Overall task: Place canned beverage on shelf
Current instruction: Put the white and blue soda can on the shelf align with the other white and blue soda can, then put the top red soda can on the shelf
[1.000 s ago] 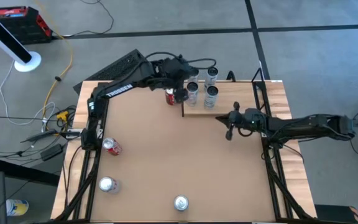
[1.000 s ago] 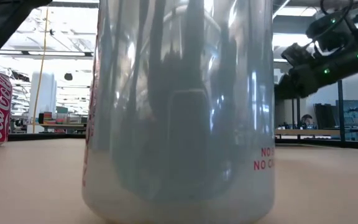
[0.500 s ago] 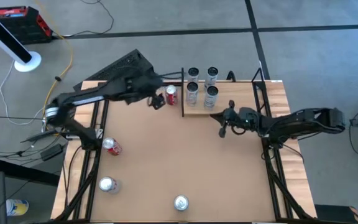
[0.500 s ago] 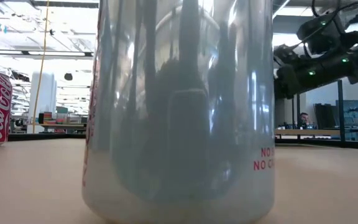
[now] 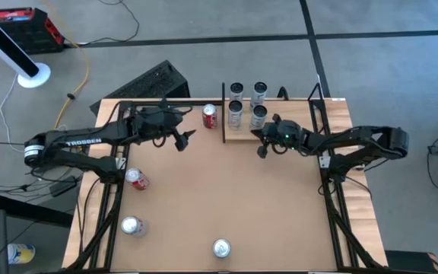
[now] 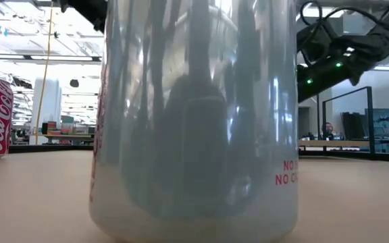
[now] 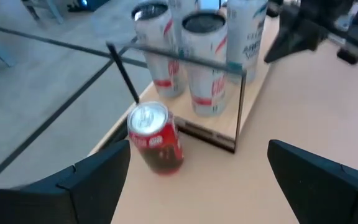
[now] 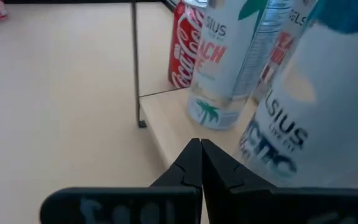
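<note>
A red canned beverage (image 5: 210, 116) stands upright on the tabletop just left of the black rail (image 5: 223, 114) of the shelf (image 5: 243, 135), a pale plank at the far edge. Several silver cans (image 5: 258, 116) stand on the shelf. My left gripper (image 5: 181, 139) is open, a little left of the red can (image 7: 155, 138), with nothing between its fingers. My right gripper (image 5: 263, 146) is shut and points at the shelf's near edge (image 8: 179, 134), in front of the silver cans (image 8: 229, 68).
A red can (image 5: 135, 179) stands near the table's left edge. One silver can (image 5: 131, 226) stands at the near left and another (image 5: 220, 248) at the near edge; the latter fills the low view (image 6: 194, 121). Bare tabletop lies in the middle.
My left gripper, open throughout, has drawn back from the red can toward the table's left edge and sunk lower; the can stays upright beside the rail. My right gripper, shut, has gone toward the far edge and a little left, up to the shelf's near edge.
</note>
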Motion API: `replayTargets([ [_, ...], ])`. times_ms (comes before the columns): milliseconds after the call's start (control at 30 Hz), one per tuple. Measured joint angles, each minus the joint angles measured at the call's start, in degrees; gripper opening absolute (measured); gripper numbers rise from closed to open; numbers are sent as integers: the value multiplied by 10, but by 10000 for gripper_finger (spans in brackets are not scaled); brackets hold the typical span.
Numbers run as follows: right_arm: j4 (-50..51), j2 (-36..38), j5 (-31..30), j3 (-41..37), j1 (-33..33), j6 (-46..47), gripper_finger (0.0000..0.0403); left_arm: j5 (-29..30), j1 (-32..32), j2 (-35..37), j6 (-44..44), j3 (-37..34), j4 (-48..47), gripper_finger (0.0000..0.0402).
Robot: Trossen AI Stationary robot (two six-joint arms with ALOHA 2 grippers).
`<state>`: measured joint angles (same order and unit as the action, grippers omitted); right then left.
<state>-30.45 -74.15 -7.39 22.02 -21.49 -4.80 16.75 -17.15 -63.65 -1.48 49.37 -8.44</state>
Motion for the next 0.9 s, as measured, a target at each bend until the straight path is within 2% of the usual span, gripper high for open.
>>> replayTargets([
  [233,2,-34,0,25,-31,-2,23,-6,0,12,4,-44,-4,366],
  [667,24,-39,2,30,-67,-51,23,-14,-5,12,-10,-54,11,366],
  [900,43,-24,70,30,-57,-55,23,-15,-6,8,-11,-54,20,366],
])
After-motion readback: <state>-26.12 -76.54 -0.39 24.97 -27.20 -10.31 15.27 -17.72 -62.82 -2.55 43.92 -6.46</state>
